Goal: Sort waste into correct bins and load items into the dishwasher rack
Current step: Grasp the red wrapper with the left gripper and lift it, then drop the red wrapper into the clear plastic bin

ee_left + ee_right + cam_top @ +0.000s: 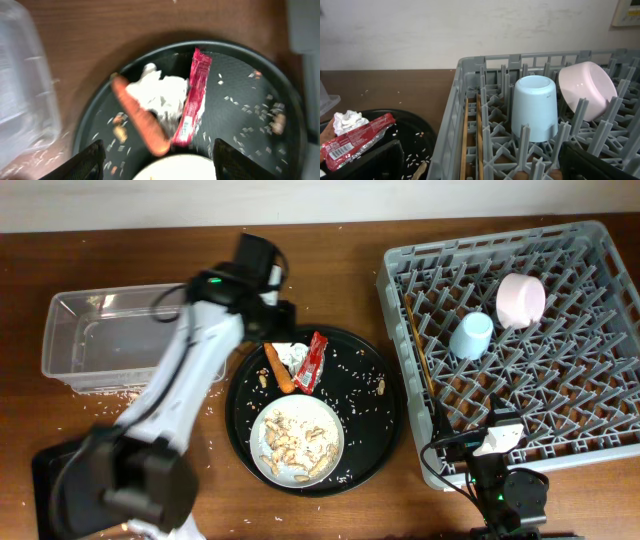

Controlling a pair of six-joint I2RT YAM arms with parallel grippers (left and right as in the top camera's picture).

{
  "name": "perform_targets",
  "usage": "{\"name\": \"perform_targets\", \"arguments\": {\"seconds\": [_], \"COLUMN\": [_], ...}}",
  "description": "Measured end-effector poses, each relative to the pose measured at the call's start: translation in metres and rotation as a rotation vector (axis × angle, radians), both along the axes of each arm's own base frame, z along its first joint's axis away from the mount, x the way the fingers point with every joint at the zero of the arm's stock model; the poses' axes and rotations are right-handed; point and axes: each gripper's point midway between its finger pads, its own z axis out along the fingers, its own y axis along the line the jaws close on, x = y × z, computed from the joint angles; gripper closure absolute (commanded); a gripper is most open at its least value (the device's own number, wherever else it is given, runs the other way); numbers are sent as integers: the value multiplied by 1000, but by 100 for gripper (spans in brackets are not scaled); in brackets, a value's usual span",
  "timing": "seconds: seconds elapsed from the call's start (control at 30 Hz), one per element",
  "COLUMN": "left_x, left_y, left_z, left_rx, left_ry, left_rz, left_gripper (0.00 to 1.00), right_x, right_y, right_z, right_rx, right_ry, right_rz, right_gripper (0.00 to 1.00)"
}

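- Clearly the left end effector (162, 159) is the nearer one to the waste. It hangs empty, fingers spread wide, over the upper-left part of the round black tray (235, 70).
- Directly beneath it lie the carrot piece (140, 117), the white tissue (160, 95) and the red wrapper (192, 97), touching one another.
- The carrot's long axis runs diagonally across the wrist view. The wrapper's runs nearly up-down, so the fingers' closing line crosses it roughly squarely.
- The clear tub (90, 335) sits left of the tray on the counter (330, 270).
- The right end effector (487, 162), likewise parted and empty, faces the rack (455, 100), well apart from the waste.
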Motion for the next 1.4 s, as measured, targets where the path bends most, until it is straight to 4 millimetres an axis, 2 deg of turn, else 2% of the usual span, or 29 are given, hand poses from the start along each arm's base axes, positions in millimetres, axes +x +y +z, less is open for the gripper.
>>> {"name": "perform_targets", "arguments": {"seconds": [0.07,0.17,0.27,0.33,0.43,0.53,0.57,0.73,0.83,0.9,1.0,1.03,1.07,1.13,1.27,1.4], "left_x": [4,2,-3,-6,-12,-16,-17,-25,-35,-35,-21,-21,-13,-5,4,15], "left_y": [-17,-36,-49,-51,-49,-47,-48,-46,-41,-40,-40,-40,-36,-26,16,78], "left_z": [-30,-60,-88,-101,-116,-119,-119,-120,-115,-101,-71,-69,-52,-37,-15,-2], "left_rx": [24,60,112,129,145,148,147,147,164,167,145,143,125,105,89,107], "left_ry": [32,64,96,120,167,189,193,226,276,287,247,244,213,179,162,147], "left_rz": [-46,-115,-172,-186,-196,-200,-207,-208,-210,-207,-192,-191,-174,-143,-42,131], "left_gripper": [32,34,51,62,71,87,99,100,99,100,100,100,99,99,100,99], "right_x": [0,0,0,0,0,0,0,0,0,0,0,0,0,0,0,0], "right_y": [0,0,0,0,0,0,0,0,0,0,0,0,0,0,0,0], "right_z": [0,0,0,0,0,0,0,0,0,0,0,0,0,0,0,0], "right_rx": [1,1,1,0,0,0,0,0,0,0,0,0,0,0,1,1], "right_ry": [0,0,0,0,0,0,0,0,0,0,0,0,0,0,0,0], "right_rz": [0,0,0,0,0,0,0,0,0,0,0,0,0,0,0,0], "right_gripper": [2,2,2,2,2,2,2,2,2,2,2,2,2,2,2,2]}}
